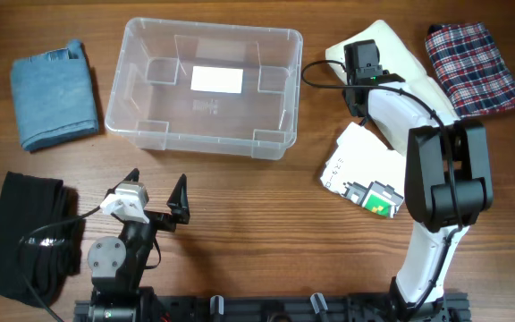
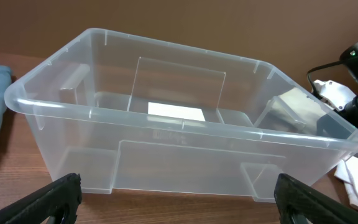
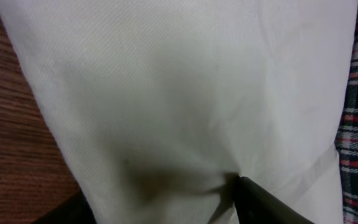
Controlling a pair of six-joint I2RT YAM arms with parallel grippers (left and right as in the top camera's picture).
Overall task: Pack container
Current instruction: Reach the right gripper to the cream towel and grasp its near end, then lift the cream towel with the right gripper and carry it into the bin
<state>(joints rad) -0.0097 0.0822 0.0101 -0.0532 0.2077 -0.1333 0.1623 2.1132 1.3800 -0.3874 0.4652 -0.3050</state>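
Observation:
The clear plastic container [image 1: 119,89] stands empty at the back middle of the table, with a white label [image 1: 216,80] on its base. It fills the left wrist view [image 2: 166,121]. My left gripper [image 1: 157,185] is open and empty in front of the container's near wall [image 2: 176,199]. My right gripper [image 1: 363,49] is down on a folded cream cloth [image 1: 396,54] to the right of the container. In the right wrist view its fingers [image 3: 160,202] are spread and press into the cloth [image 3: 179,81], which puckers between them.
A folded blue cloth [image 1: 54,94] lies left of the container. A black cloth [image 1: 29,237] lies at front left. A plaid cloth [image 1: 472,67] lies at the far right, against the cream cloth. A white cloth [image 1: 358,161] with a green print [image 1: 378,199] lies under my right arm.

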